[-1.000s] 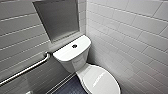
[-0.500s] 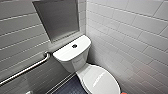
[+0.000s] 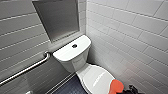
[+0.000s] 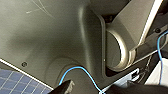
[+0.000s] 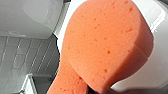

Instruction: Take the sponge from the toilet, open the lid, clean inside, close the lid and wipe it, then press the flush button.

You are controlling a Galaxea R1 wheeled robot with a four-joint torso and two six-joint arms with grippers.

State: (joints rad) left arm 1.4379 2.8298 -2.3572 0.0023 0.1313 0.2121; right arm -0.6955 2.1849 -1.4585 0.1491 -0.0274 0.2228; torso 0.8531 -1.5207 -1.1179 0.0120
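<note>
The white toilet stands in the corner with its lid down over the bowl. The dark round flush button sits in the middle of the tank top. The orange-red sponge hangs at the lid's near right edge, with my right gripper shut on it. In the right wrist view the sponge looms close, with the white lid behind it. My left gripper is open beside the robot's own dark body, nothing between its fingers.
A metal grab bar runs along the tiled left wall. A recessed steel niche sits above the tank. White tiled wall closes the right side. Dark floor shows left of the bowl.
</note>
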